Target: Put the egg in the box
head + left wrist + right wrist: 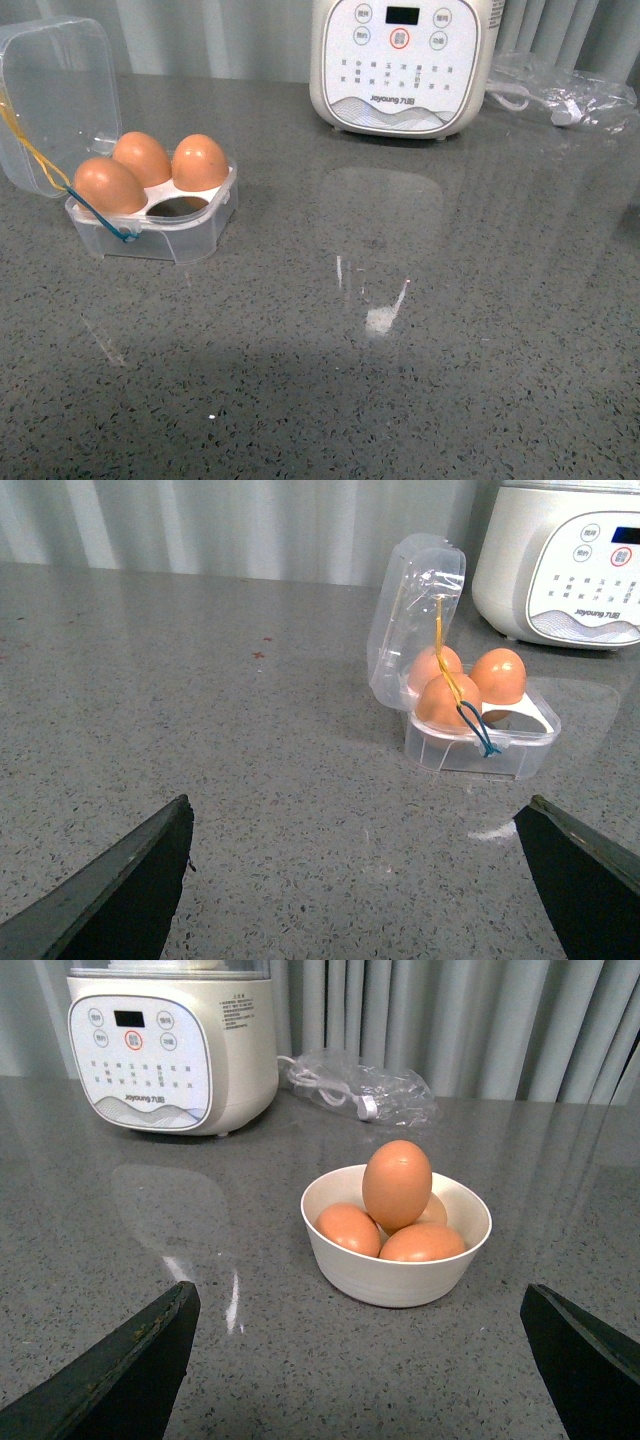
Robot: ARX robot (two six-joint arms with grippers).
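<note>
Three brown eggs (141, 158) sit in the box (190, 238), a small clear case on the grey counter (420, 380). It stands to the left of the white appliance (400, 60) and nearer the robot than it. The fourth cup (182, 206), at the front on the side toward the appliance, is unfilled. The clear lid (55, 90) stands up on the side away from the appliance. A yellow band (25, 145) runs from the lid down to the base, and a blue band (105, 222) hangs at the front corner.

The egg (397, 1182) is not in the box. It perches upright on top of the other eggs (348, 1228) in a white bowl (390, 1282), which shows only from the right wrist. The bowl stands on the counter out in front of the appliance, toward the side where a clear bag (560, 90) with a white cord lies beside it.

Both arms are empty-handed. The left claw (358, 800) is spread wide with nothing between its dark fingers, and the box is well ahead of it. The right claw (360, 1287) gapes just as wide and holds nothing, with the bowl ahead of it and apart from it.
</note>
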